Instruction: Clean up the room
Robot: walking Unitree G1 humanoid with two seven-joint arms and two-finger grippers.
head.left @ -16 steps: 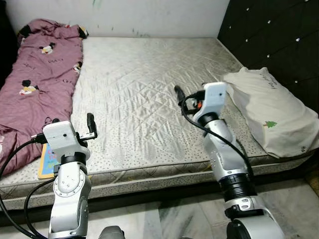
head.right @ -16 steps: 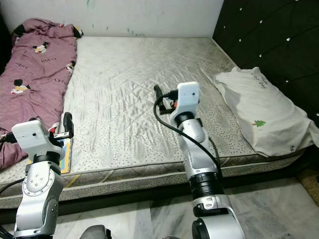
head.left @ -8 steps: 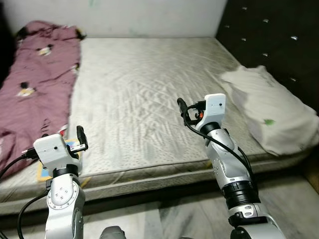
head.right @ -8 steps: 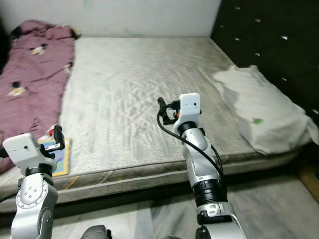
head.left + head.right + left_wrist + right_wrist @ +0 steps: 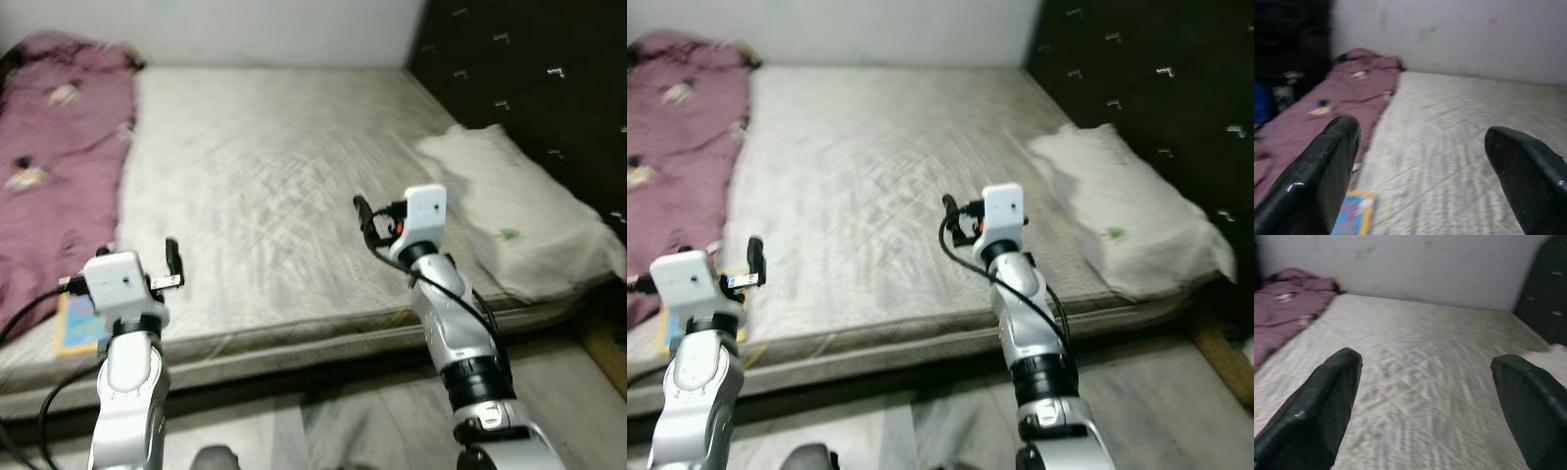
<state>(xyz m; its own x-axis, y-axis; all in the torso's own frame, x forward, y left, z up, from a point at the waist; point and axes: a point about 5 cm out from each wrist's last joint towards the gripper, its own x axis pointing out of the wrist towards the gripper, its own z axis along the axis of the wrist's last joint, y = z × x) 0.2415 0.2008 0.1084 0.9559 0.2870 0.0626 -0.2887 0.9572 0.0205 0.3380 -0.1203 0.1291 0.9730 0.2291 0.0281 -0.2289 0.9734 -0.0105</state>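
A bare grey quilted mattress (image 5: 265, 157) lies before me. A crumpled maroon blanket (image 5: 44, 147) with cartoon prints covers its left side. At the right end a white pillow (image 5: 509, 220) rests against the dark headboard. A colourful flat book (image 5: 73, 318) lies at the mattress's front left corner, just left of my left gripper (image 5: 171, 262). That gripper is raised over the front edge, open and holding nothing. My right gripper (image 5: 364, 217) hovers over the mattress's front right part, open and holding nothing. The views are blurred.
A dark studded headboard (image 5: 529, 69) walls the right side and a pale wall (image 5: 245, 29) runs behind the bed. Marble floor (image 5: 362, 431) lies between me and the bed's front edge. The book (image 5: 1354, 215) also appears in the left wrist view.
The whole picture has shifted and blurred, so the camera has moved. Both arms stay raised over the bed's front edge with fingers apart; the left has lowered slightly.
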